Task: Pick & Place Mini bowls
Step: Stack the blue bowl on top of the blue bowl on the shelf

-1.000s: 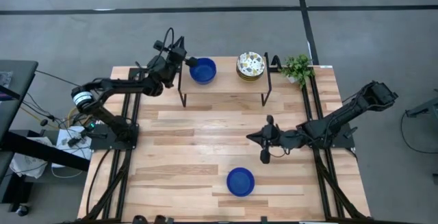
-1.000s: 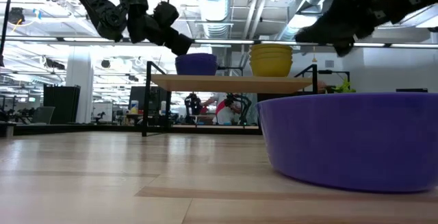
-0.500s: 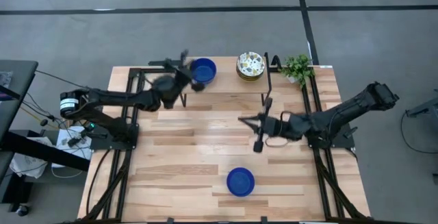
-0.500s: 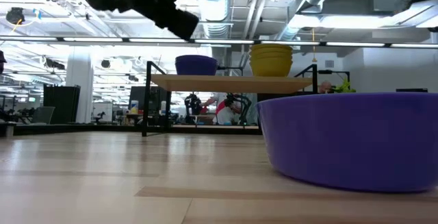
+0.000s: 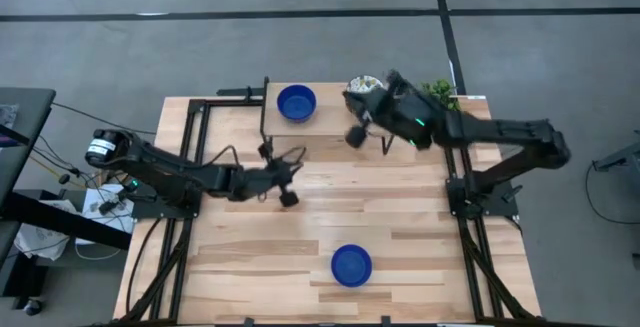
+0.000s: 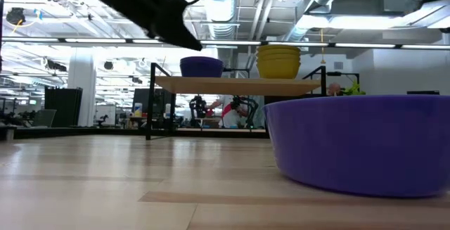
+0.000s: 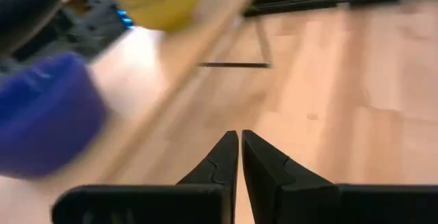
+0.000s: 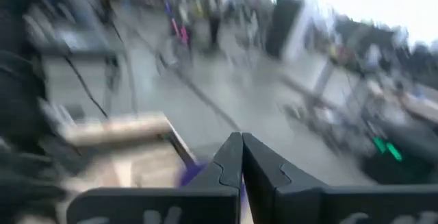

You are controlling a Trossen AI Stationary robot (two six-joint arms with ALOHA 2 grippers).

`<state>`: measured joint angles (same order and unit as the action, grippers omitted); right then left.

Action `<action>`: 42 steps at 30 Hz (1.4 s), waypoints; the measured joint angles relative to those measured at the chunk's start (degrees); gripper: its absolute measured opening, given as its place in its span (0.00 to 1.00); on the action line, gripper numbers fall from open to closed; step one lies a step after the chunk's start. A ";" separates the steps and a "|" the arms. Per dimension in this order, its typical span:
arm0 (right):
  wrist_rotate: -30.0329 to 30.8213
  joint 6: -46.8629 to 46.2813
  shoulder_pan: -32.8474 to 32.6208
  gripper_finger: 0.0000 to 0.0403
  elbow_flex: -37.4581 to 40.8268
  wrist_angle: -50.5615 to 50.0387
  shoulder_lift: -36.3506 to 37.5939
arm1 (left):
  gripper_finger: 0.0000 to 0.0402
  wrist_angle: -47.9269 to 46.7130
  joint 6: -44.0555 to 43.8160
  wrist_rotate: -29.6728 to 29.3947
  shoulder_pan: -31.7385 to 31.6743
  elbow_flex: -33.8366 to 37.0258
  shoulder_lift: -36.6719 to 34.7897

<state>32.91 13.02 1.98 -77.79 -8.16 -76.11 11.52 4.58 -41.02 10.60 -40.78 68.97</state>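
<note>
Right gripper [image 5: 356, 132], fingers together and empty, nears the patterned bowl stack [image 5: 366, 89] on the shelf [image 5: 325, 129]; should spread before descending. Left gripper [image 5: 288, 196], also together, moves mid-table.

The right gripper [image 8: 241, 157] is seen with its two dark fingers [image 8: 226, 166] pressed together. Beyond them, a pale wooden surface [image 8: 113, 129] and a blurred room are shown.

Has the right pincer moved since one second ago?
Yes. The right pincer went from mid-table up toward the shelf, near the patterned bowls.
</note>
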 joint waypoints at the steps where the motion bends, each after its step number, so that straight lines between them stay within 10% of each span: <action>1: -0.28 -1.31 1.83 0.00 -4.53 -5.76 -2.63 | 0.05 0.08 -1.59 0.11 1.37 0.77 -0.02; 10: -19.08 -2.34 1.66 0.00 -23.81 -26.30 -13.44 | 0.05 0.84 -11.52 9.81 13.12 3.09 -0.41; 28: -10.58 -11.54 -39.14 0.00 29.15 -6.74 4.67 | 0.06 6.51 -16.93 3.11 25.09 3.09 2.77; 42: -12.19 -17.64 -36.87 0.15 32.44 -1.96 -5.47 | 0.19 12.95 -20.47 6.96 21.68 3.07 8.45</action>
<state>20.71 -4.63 -34.89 -45.36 -10.11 -81.59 24.47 -15.89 -34.06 32.28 -37.71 77.42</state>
